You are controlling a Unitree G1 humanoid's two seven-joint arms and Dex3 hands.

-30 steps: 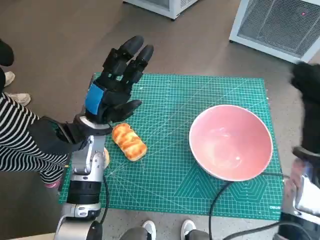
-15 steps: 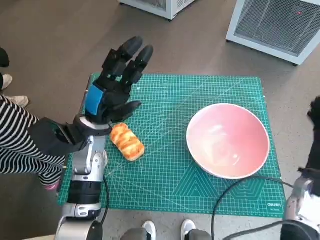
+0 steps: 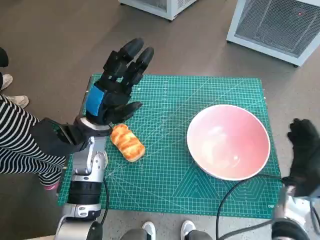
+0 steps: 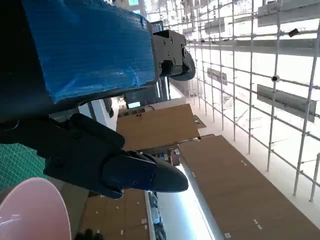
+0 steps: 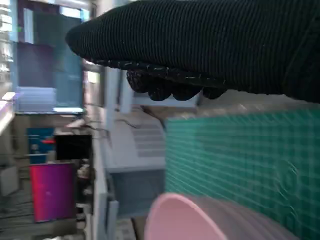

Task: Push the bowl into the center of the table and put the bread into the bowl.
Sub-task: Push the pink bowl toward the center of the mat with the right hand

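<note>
A pink bowl [image 3: 229,141] sits on the right half of the green cutting mat [image 3: 170,100]; its rim also shows in the left wrist view as the bowl [image 4: 30,210] and in the right wrist view as the bowl [image 5: 200,220]. A golden bread roll [image 3: 128,142] lies on the mat's left part. My left hand [image 3: 116,85] hovers raised above the mat just behind the bread, fingers spread, holding nothing. My gloved right hand [image 3: 303,155] is off the mat's right edge, beside the bowl and apart from it, holding nothing.
A person in a striped sleeve [image 3: 20,145] sits at the left, with shoes [image 3: 165,229] on the floor there. White appliances [image 3: 272,22] stand on the floor behind the table. A black cable [image 3: 235,190] crosses the mat's front right corner.
My right hand has dropped from high at the right edge to lower beside the bowl. The left hand, bread and bowl have stayed put; the camera shifted slightly.
</note>
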